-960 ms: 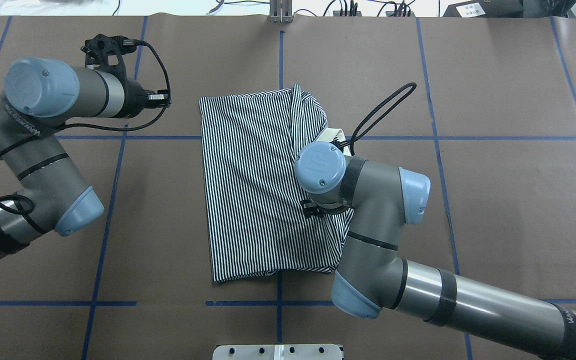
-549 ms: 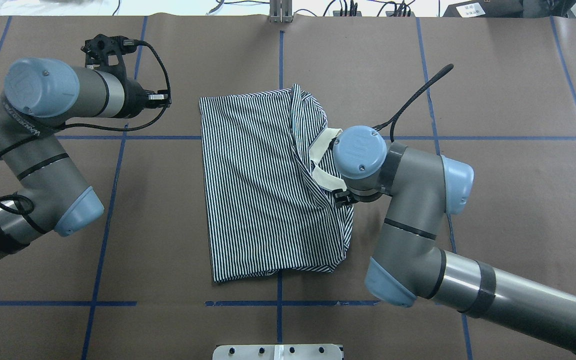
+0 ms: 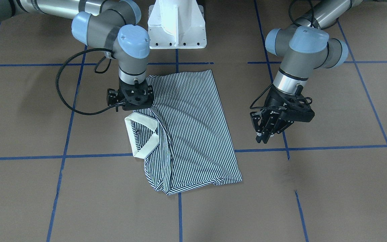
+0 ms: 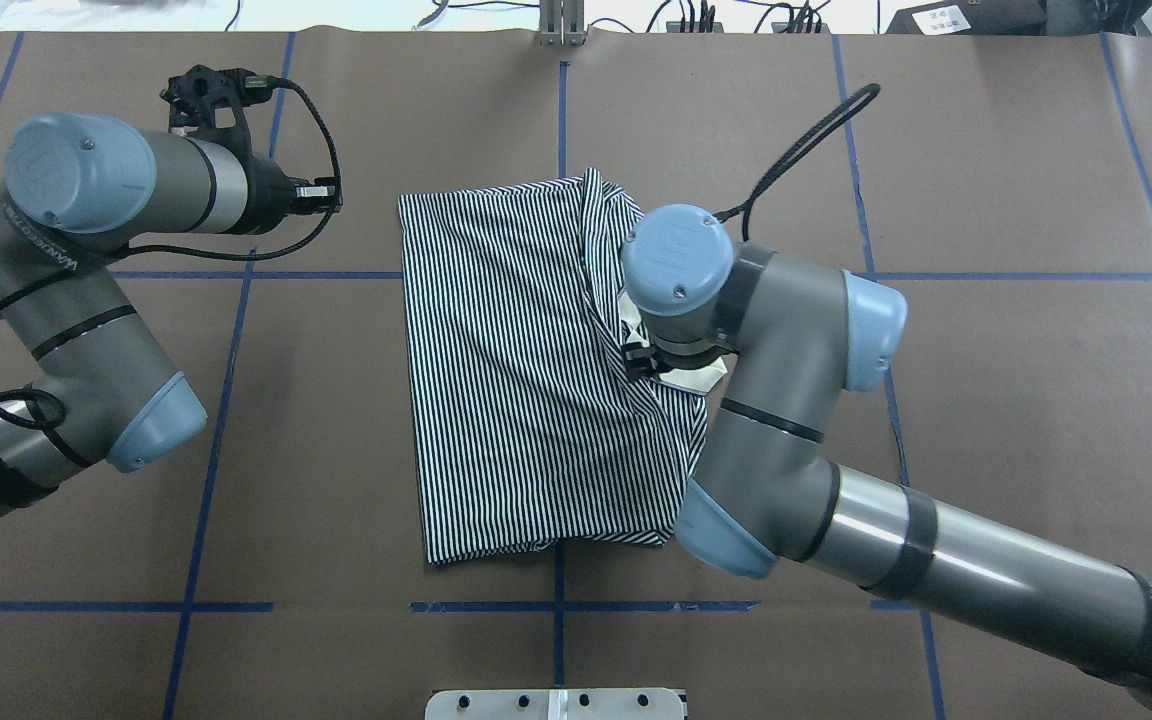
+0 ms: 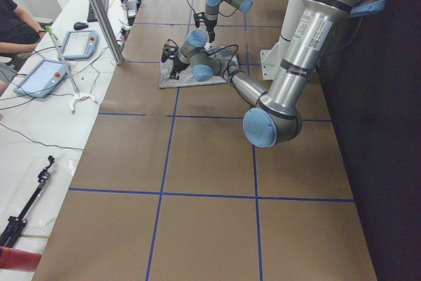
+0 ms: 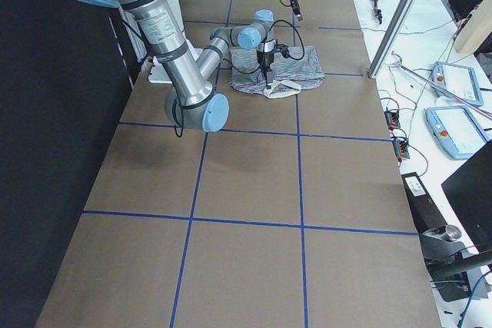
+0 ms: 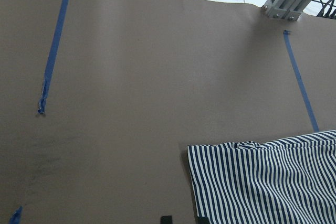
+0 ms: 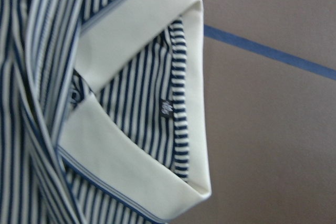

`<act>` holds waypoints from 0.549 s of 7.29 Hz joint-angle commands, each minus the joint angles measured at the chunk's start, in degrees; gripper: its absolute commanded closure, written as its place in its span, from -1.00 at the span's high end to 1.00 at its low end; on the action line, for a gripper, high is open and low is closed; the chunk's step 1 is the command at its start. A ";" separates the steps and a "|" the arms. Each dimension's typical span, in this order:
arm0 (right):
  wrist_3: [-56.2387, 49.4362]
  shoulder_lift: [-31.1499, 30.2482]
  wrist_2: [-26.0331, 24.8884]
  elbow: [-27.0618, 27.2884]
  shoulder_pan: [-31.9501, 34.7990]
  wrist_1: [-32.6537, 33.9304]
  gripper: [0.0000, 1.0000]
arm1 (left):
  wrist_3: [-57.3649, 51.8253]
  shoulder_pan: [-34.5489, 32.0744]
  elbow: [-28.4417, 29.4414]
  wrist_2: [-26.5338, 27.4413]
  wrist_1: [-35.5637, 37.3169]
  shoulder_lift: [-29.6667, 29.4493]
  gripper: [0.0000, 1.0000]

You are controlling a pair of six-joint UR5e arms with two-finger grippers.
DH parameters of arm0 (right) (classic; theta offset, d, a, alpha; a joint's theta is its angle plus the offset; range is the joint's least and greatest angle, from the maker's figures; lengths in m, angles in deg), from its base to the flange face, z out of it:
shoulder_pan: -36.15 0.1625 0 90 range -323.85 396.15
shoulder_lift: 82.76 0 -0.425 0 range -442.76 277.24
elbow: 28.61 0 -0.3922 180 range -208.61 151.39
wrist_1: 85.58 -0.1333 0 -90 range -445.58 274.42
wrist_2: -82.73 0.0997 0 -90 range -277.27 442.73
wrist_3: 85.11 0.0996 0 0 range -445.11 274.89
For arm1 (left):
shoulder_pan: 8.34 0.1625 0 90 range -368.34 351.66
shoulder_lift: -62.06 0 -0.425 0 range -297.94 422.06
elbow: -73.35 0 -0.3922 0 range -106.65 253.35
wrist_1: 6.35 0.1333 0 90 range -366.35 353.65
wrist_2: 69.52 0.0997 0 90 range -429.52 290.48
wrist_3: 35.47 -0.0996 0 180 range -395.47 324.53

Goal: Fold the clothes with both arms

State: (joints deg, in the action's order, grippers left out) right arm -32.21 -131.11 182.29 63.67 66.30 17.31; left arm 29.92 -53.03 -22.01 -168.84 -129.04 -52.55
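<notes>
In the middle of the brown table (image 4: pixel 986 420), your striped polo shirt (image 4: pixel 506 380) lies folded into a narrow panel, with its cream collar (image 3: pixel 143 135) turned out at the edge on the robot's right. The right gripper (image 3: pixel 132 101) points down over the cloth right beside that collar. Its fingers are hidden, so you cannot tell how they stand. The left gripper (image 3: pixel 265 136) hovers well apart from the shirt and holds nothing, and it is partly open.
</notes>
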 commanded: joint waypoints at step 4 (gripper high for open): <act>4.32 11.79 -0.07 -19.23 -0.10 -8.32 1.00 | 0.00 -0.05 -0.17 0.00 0.00 0.00 -0.43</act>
State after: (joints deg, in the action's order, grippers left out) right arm -27.62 -119.88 182.26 46.46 66.21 9.37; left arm 29.92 -53.08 -22.15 -168.84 -129.04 -52.55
